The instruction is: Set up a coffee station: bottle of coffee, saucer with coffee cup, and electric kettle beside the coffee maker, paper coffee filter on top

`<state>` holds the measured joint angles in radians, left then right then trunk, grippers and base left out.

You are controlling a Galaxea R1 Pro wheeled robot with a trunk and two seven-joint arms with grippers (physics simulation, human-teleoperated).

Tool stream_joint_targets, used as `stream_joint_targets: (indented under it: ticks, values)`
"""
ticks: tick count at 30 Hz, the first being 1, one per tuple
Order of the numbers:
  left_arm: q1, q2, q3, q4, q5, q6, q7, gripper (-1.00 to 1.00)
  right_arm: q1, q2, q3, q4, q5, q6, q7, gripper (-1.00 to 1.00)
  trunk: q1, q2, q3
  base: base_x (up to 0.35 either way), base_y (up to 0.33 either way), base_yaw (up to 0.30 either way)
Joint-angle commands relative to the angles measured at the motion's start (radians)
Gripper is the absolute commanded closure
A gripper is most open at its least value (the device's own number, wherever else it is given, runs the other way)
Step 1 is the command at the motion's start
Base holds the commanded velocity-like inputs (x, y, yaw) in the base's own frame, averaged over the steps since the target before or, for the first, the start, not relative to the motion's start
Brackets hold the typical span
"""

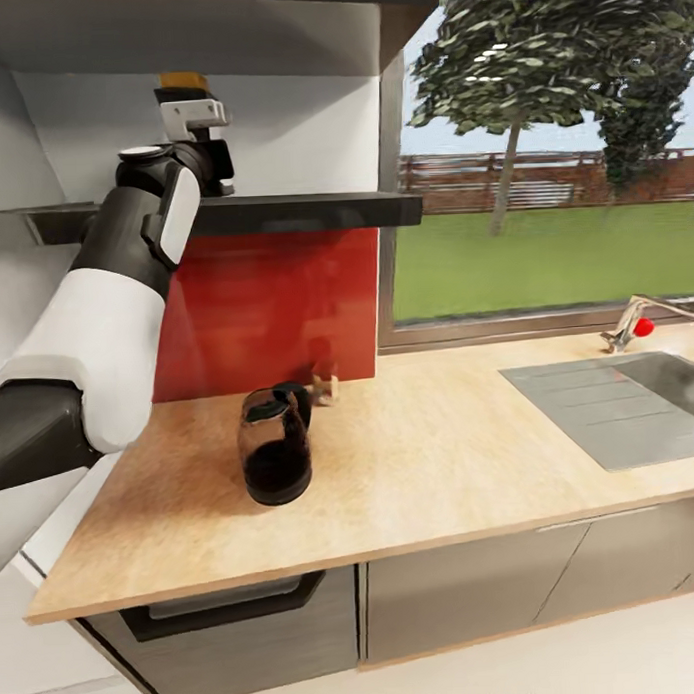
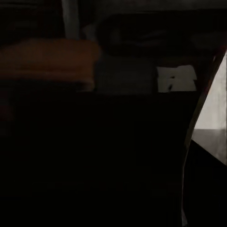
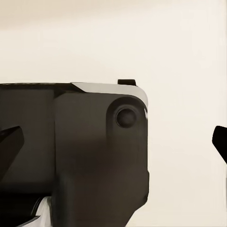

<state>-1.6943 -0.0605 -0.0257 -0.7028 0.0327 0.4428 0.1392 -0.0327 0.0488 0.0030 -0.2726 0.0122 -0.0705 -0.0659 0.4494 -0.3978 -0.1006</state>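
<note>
The coffee maker [image 1: 276, 446], a dark glass carafe with a black lid, stands on the wooden countertop [image 1: 441, 464] in front of the red backsplash. My left arm reaches up to the dark kitchen shelf [image 1: 302, 211]. Its gripper [image 1: 191, 110] sits just under an orange-topped item [image 1: 183, 81], apparently the bottle of coffee, mostly hidden behind it. The left wrist view is very dark, with an orange surface [image 2: 47, 59] and a white label [image 2: 176, 78] close ahead. The jaws' stance is hidden. My right gripper [image 3: 113, 146] is open, fingertips wide apart, facing part of my own body.
A small pale object [image 1: 325, 388] stands behind the coffee maker against the backsplash. A steel sink [image 1: 619, 403] with a faucet [image 1: 631, 327] lies at the counter's right, under the window. Cabinets and a dark oven front run beneath the counter.
</note>
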Motion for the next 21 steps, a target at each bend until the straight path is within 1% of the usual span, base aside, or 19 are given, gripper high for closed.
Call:
stream_joint_targets:
  ticks: [1, 7, 13, 21]
  values:
    - [-0.001, 0.000, -0.003, -0.001, 0.004, 0.005, 0.007, 1.00, -0.001, 0.000, 0.000, 0.001, 0.001, -0.003, -0.003, -1.00, 0.001, -0.002, -0.002, 0.000, -0.267, -0.264]
    - [-0.001, -0.001, -0.003, -0.001, 0.010, 0.005, 0.007, 1.00, -0.001, 0.000, 0.001, 0.001, 0.000, -0.003, -0.003, -1.00, 0.001, -0.002, -0.002, 0.000, -0.272, -0.264]
    - [-0.001, -0.001, -0.007, -0.001, 0.012, 0.005, 0.007, 1.00, -0.001, 0.000, 0.002, 0.001, 0.001, -0.003, -0.003, -1.00, 0.001, -0.002, -0.002, 0.000, -0.273, -0.265]
    - [-0.001, -0.001, -0.003, -0.001, 0.013, 0.005, 0.007, 1.00, -0.001, 0.000, 0.002, 0.001, 0.001, -0.003, -0.003, -1.00, 0.001, -0.002, -0.002, 0.000, -0.273, -0.264]
